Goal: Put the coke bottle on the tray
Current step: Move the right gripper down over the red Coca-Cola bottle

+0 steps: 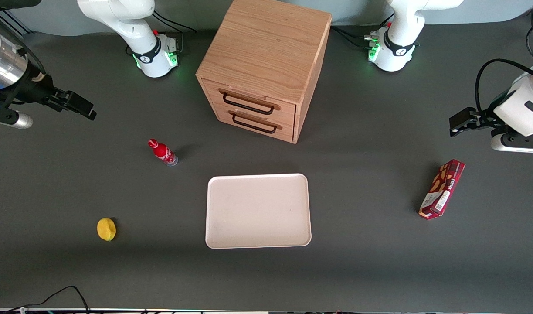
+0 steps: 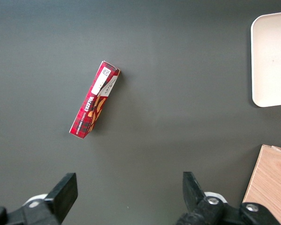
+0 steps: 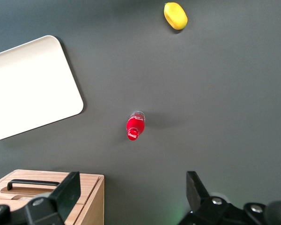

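**Operator:** Red cap, red label: is that the item you want located in the front view?

**Guide:** Yes. You see the coke bottle (image 1: 163, 152) standing upright on the dark grey table (image 1: 358, 270), apart from everything else. The tray (image 1: 258, 211) lies flat, nearer to the front camera than the bottle, and carries nothing. The wooden drawer cabinet (image 1: 263, 65) stands farther from the camera than the tray, with both drawers closed. A yellow lemon (image 1: 106, 229) lies nearer to the camera than the bottle, toward the working arm's end. The snack box (image 1: 442, 189) lies toward the parked arm's end.

**Operator:** Where do you place the gripper?

**Guide:** The gripper (image 1: 81, 105) hangs above the table at the working arm's end, well apart from the bottle and holding nothing. You cannot judge its finger gap from this view.

**Operator:** What does the left wrist view add?

**Guide:** You see the snack box (image 2: 94, 100) lying flat, plus a corner of the tray (image 2: 271, 56) and of the cabinet (image 2: 271, 187).

**Operator:** And the right wrist view?

**Guide:** You look down on the bottle (image 3: 136, 125) from above, cap toward the lens. The gripper (image 3: 133, 194) has its fingers (image 3: 68, 191) spread wide apart, with nothing between them. The tray (image 3: 30, 86), the lemon (image 3: 175, 15) and the cabinet (image 3: 47, 197) also show.
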`<action>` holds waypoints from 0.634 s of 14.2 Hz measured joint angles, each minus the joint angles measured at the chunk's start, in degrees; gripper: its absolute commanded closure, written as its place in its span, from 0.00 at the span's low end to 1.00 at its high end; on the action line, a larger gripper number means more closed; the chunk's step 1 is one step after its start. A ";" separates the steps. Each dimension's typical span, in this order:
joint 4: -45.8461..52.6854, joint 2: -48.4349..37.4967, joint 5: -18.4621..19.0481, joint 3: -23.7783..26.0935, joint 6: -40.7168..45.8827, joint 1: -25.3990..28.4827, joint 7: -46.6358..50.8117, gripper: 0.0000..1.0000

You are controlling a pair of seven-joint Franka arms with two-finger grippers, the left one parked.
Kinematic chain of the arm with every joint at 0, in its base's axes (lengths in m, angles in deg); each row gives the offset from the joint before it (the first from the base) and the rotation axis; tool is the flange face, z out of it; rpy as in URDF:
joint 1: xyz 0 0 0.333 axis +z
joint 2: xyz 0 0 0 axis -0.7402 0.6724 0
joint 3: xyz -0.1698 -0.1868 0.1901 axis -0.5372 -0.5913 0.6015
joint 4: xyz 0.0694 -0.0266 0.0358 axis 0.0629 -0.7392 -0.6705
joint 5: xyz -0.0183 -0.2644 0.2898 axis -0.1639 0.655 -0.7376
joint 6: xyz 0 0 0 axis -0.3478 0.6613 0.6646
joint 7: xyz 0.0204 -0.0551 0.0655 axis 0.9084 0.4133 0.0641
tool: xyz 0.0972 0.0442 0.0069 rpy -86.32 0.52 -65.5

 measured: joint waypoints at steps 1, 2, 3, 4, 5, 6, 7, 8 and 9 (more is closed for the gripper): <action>0.30 0.46 0.00 -0.05 0.22 0.00 0.00 0.00; 0.48 0.79 0.00 -0.05 0.57 0.00 0.00 0.00; 0.66 0.93 0.00 -0.07 0.98 0.00 0.00 0.00; 0.74 0.99 0.00 -0.07 1.53 0.01 0.00 0.00; 0.66 1.15 -0.03 -0.05 1.77 0.05 0.00 0.00; 0.09 1.58 -0.09 0.06 1.65 0.13 0.00 0.00; -1.13 2.22 -0.17 0.36 0.82 0.21 0.00 0.00; -3.99 2.92 -0.35 1.15 -2.12 0.27 0.27 0.00; -7.83 3.61 -0.43 2.49 -6.61 0.32 1.36 0.00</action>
